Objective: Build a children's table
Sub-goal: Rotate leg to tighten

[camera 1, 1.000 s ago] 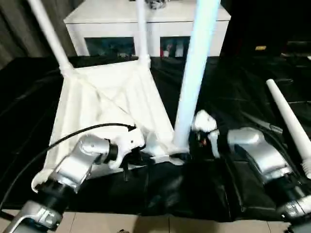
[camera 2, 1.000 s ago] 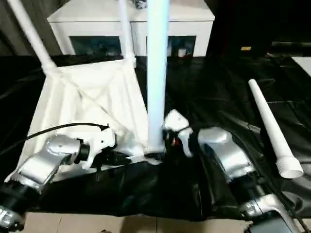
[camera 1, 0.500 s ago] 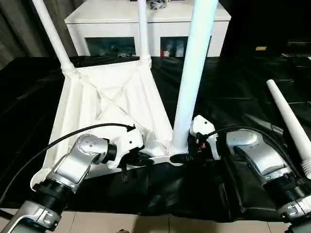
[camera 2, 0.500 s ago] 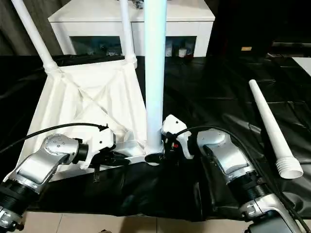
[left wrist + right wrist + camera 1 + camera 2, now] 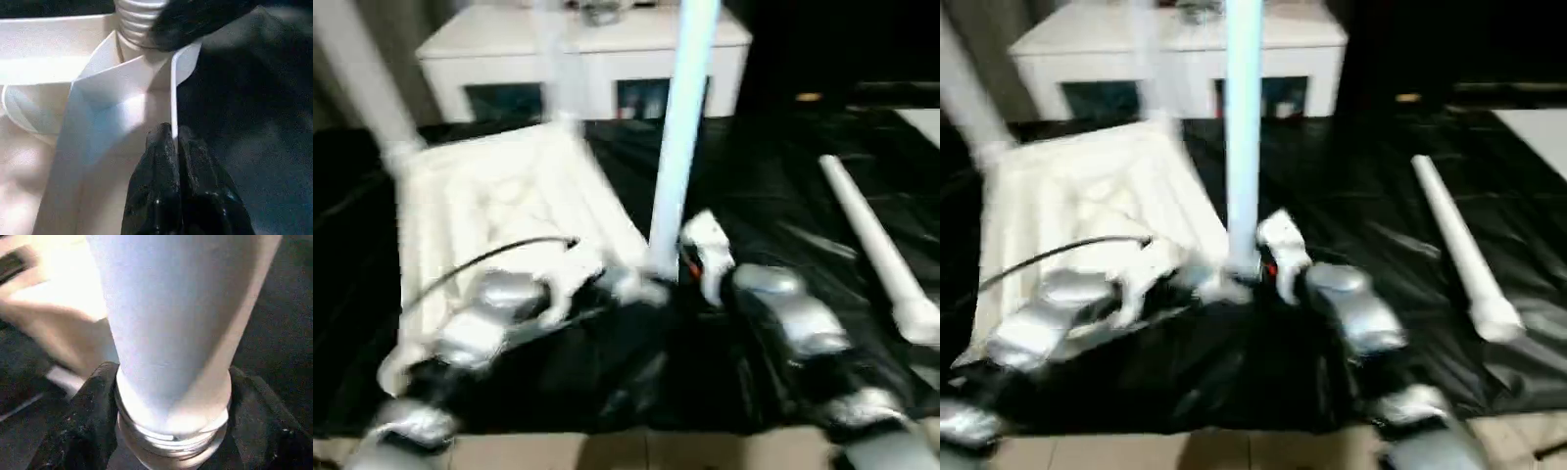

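My left gripper (image 5: 173,142) pinches the tabletop (image 5: 499,196) rim beside the near corner; my right gripper (image 5: 168,396) clasps the upright leg (image 5: 680,137) there. A spare leg (image 5: 871,245) lies well right on open black sheet (image 5: 773,176)

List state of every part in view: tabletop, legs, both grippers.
tabletop: upside down on the black sheet, ribbed underside up.
near leg: upright at the near corner socket, threaded base showing.
far legs: two standing in the far corners.
loose leg: lying on the sheet, not fitted.
left gripper: fingers shut on a tabletop rib.
right gripper: fingers around the near leg's base.
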